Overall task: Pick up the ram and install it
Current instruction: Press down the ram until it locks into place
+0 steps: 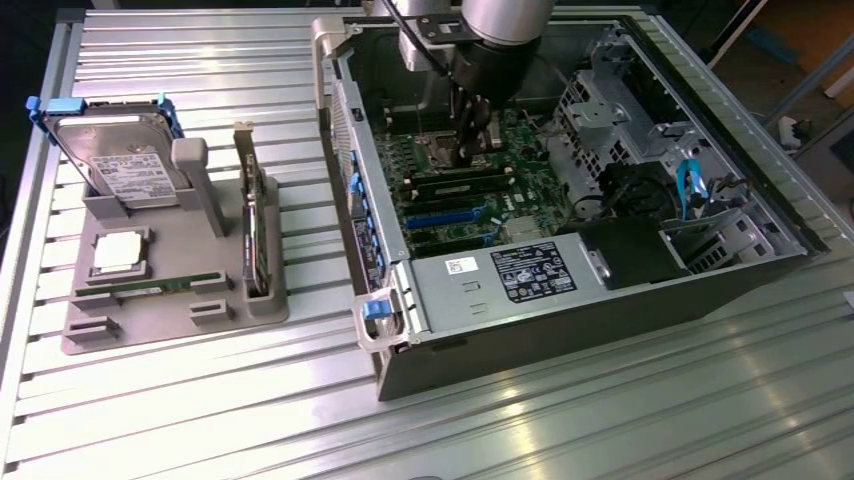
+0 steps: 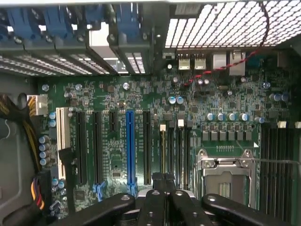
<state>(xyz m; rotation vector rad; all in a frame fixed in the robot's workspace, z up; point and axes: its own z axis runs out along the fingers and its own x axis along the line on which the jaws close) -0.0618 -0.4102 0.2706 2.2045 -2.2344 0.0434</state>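
My gripper (image 1: 474,155) reaches down inside the open computer case (image 1: 694,270), with its tips just above the motherboard's memory slots (image 1: 461,180). In the wrist view the two black fingers (image 2: 157,188) are pressed together, with nothing visible between them, so the gripper (image 2: 164,178) is shut. Straight ahead of the tips runs a thin yellowish edge (image 2: 163,150) standing in one memory slot, with white latches at its far end. I cannot tell whether the tips touch it. A ram (image 1: 160,284), narrow and green, lies in the rear groove of the grey holder (image 1: 174,325) outside the case.
The holder also carries a silver hard drive (image 1: 127,165), a square chip (image 1: 118,250) and an upright card (image 1: 254,230). Inside the case are the empty processor socket (image 2: 225,174), a blue expansion slot (image 2: 130,146), the power supply (image 1: 534,272) and cables (image 1: 687,185).
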